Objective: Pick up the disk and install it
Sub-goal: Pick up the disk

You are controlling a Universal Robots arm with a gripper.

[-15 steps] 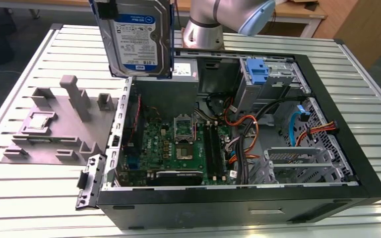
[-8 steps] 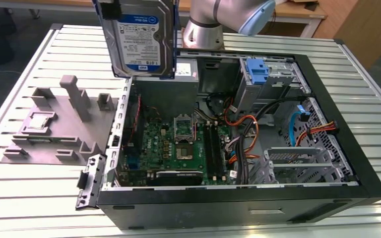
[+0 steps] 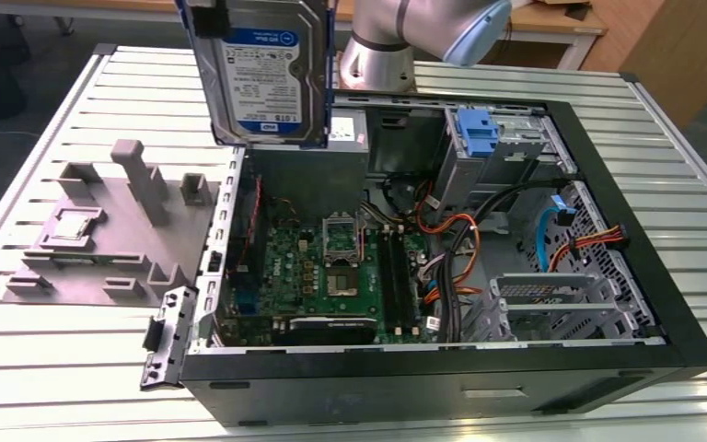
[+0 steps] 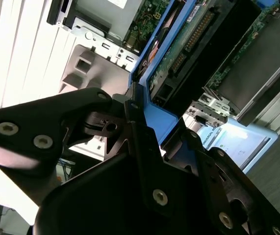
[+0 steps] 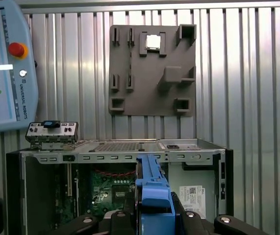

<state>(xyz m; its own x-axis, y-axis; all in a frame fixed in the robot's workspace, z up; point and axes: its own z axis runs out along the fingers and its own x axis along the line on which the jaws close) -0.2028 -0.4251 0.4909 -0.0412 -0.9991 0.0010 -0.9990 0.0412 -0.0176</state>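
Plastic in smooth blue is framing the edges of the disk point(image 3: 268, 74), a flat silver rectangle that is hanging upright over the far corner of the open computer case point(image 3: 648, 304), toward the exterior view's left. The gripper point(image 4: 149, 120) is clamping the disk by that blue carrier frame. In both wrist views its matt black, bolted fingers point(image 5: 186, 218) are pressing on either side of the blue edge.

The exterior view is showing the disk's label face, blue and white with print and a barcode. The second wrist view is showing the other face instead, a green circuit board with a dark connector row. The arm point(image 3: 403, 37), rounded silver with a pale blue joint cap, is rising behind the case in the exterior view.

The case, a black-rimmed steel box, is lying on its side with the panel off, exposing a green motherboard point(image 3: 329, 267), orange and blue cables point(image 3: 452, 249), a perforated grey cage point(image 3: 550, 304) and a ribbed blue latch point(image 3: 479, 129). It is resting on a table point(image 3: 71, 350) of ribbed metal slats, beside a grey moulded fixture plate point(image 3: 96, 239) with posts and pockets.

The first wrist view is looking flat onto that plate, where a pale square piece is sitting in one pocket. It is also taking in a pale blue teach pendant point(image 5: 2, 63) with a round red button, and a grey power-supply box point(image 5: 193, 196) wearing a white printed sticker
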